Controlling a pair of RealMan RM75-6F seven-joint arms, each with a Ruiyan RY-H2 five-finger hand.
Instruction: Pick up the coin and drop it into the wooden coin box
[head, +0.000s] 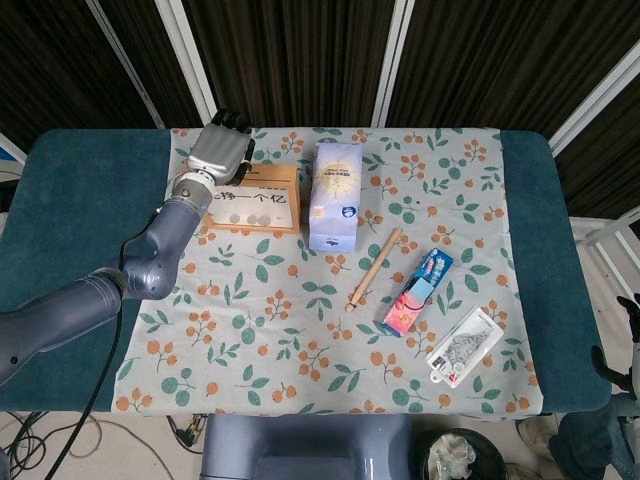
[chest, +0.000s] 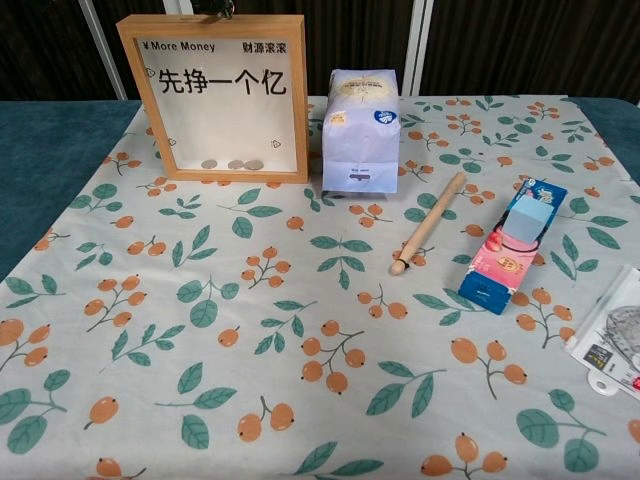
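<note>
Reading "More Money" on wooden coin box (chest: 226, 97), left hand (head: 220, 153) above, grip unclear.

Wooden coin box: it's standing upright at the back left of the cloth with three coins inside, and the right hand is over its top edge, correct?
Not quite. The head view shows the left hand over the top edge of the wooden coin box; three coins inside is right.
</note>
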